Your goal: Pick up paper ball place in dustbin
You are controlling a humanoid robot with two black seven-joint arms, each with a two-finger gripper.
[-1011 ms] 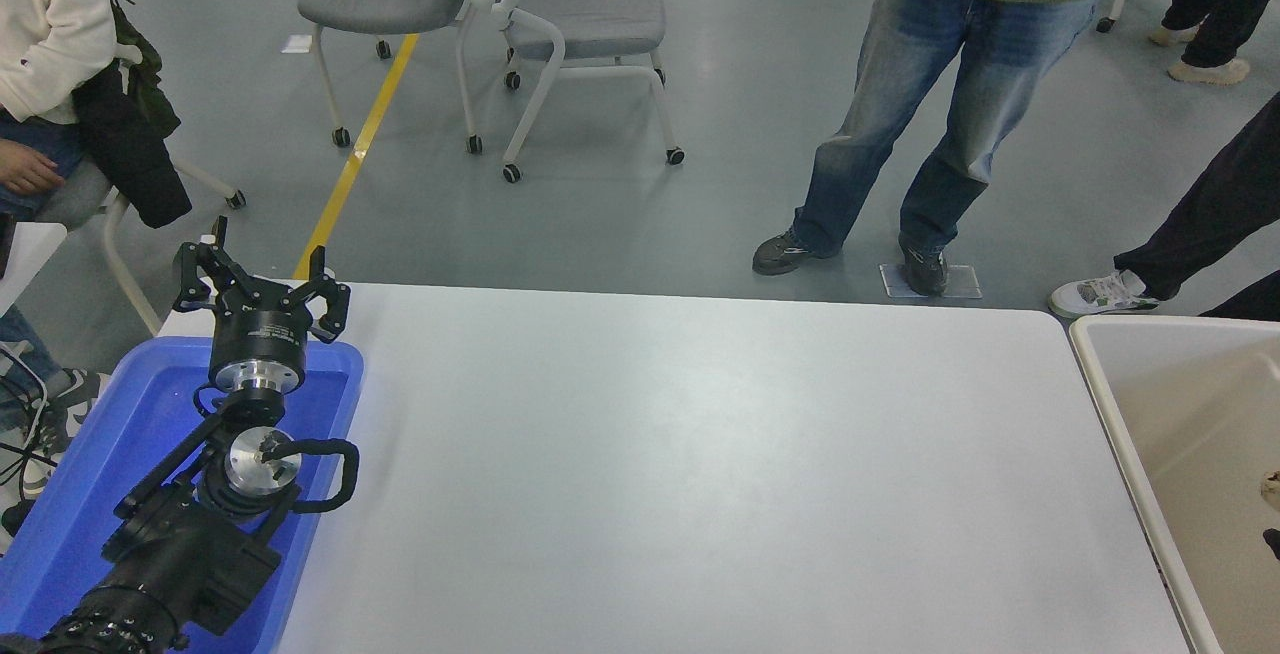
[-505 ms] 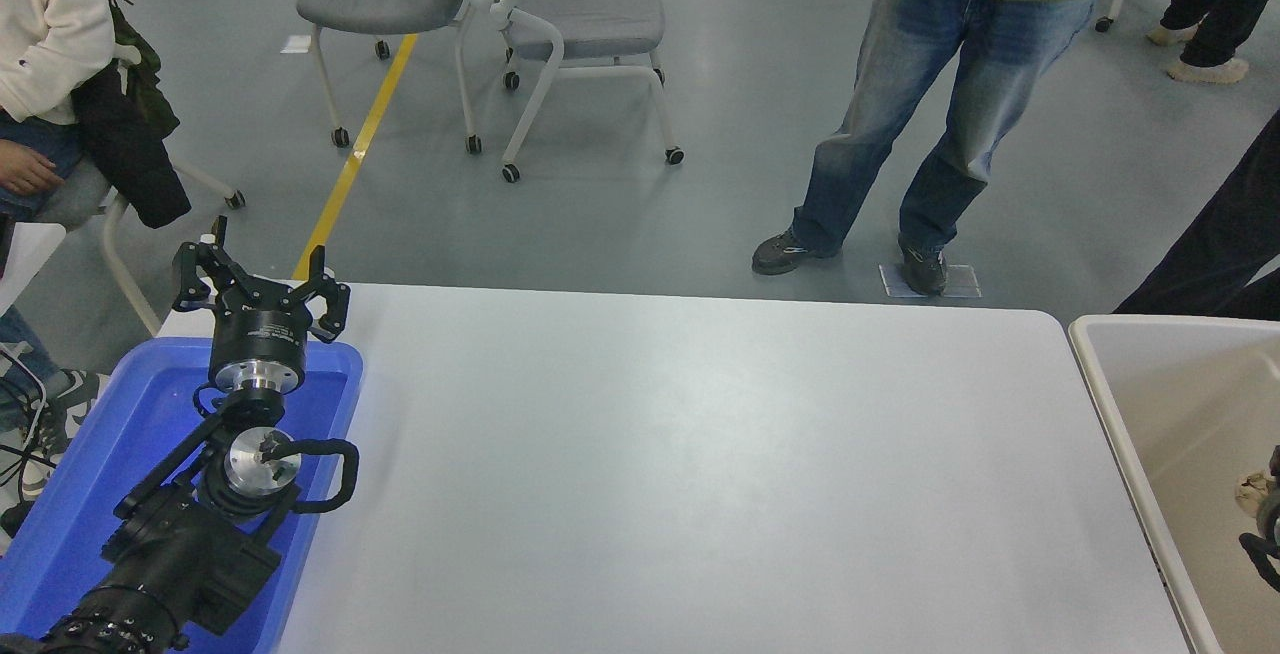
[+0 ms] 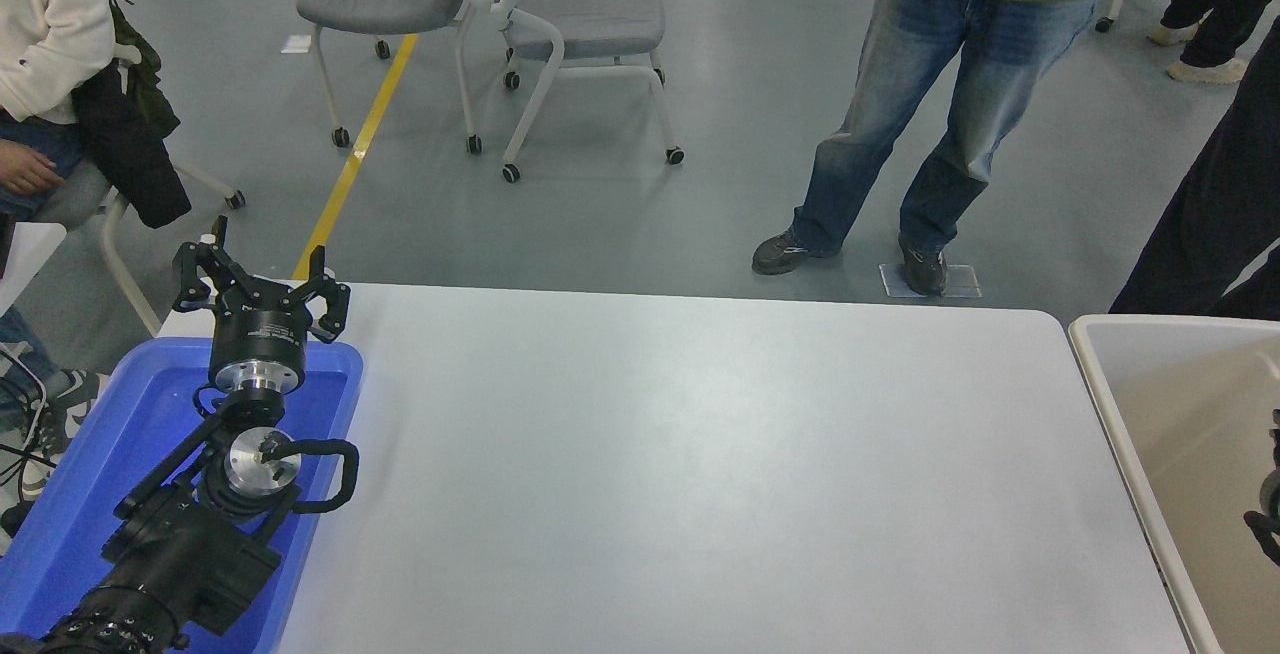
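Observation:
The cream-beige dustbin (image 3: 1120, 404) stands at the table's right end, cut off by the picture's edge. Only a sliver of my right gripper (image 3: 1266, 519) shows inside the dustbin at the right edge, too little to tell how its fingers stand. The paper ball does not show; it is hidden or out of view. My left gripper (image 3: 260, 279) is parked at the lower left over the far rim of the blue tub, fingers open and empty.
The blue plastic tub (image 3: 100, 434) sits at the table's left end under my left arm. A person in jeans (image 3: 930, 104) stands beyond the far edge. A person in dark trousers (image 3: 1215, 204) stands by the dustbin's far corner. Chairs (image 3: 560, 14) stand further back.
A tan scrap of the paper ball showed by the right gripper inside the dustbin half a second ago and is gone from view. The person in dark trousers has stepped closer.

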